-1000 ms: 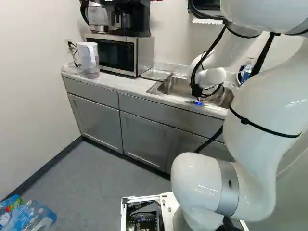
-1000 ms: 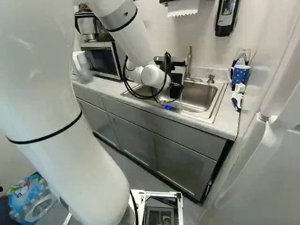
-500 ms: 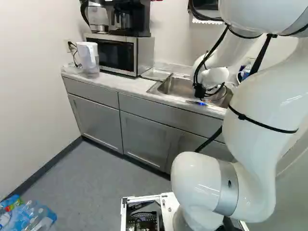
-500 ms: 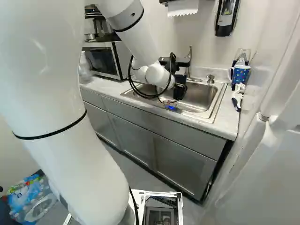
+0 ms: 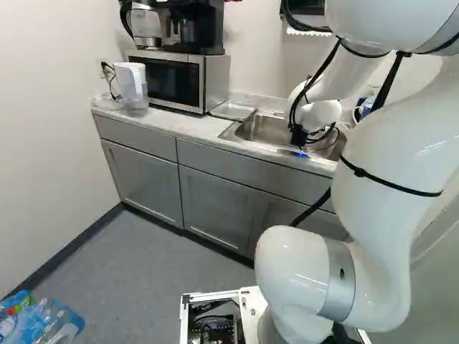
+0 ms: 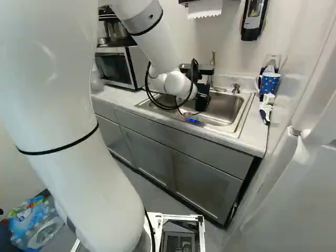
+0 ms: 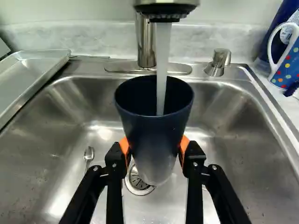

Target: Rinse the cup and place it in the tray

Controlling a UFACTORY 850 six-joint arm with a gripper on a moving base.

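Over the sink (image 6: 223, 109), my gripper (image 6: 202, 101) shows as a dark shape in the right base view, where I cannot tell the cup from it. In the wrist view the orange pads of the gripper (image 7: 155, 148) press a dark blue cup (image 7: 154, 128) from both sides. The cup's mouth is under the faucet (image 7: 166, 8), and a stream of water (image 7: 162, 60) runs into it. A shallow metal tray (image 7: 44, 63) lies beside the sink; the left base view shows this tray (image 5: 233, 110) between microwave and basin.
A spoon (image 7: 88, 155) lies in the basin near the drain (image 7: 137, 183). A dotted blue mug (image 6: 270, 83) and a brush (image 6: 266, 108) stand on the counter's far side. The microwave (image 5: 179, 80) and a water pitcher (image 5: 132, 87) are at the other end.
My wrist and gripper have shifted slightly to the right over the sink in both base views, mostly in the earlier half-second. The base has not moved.
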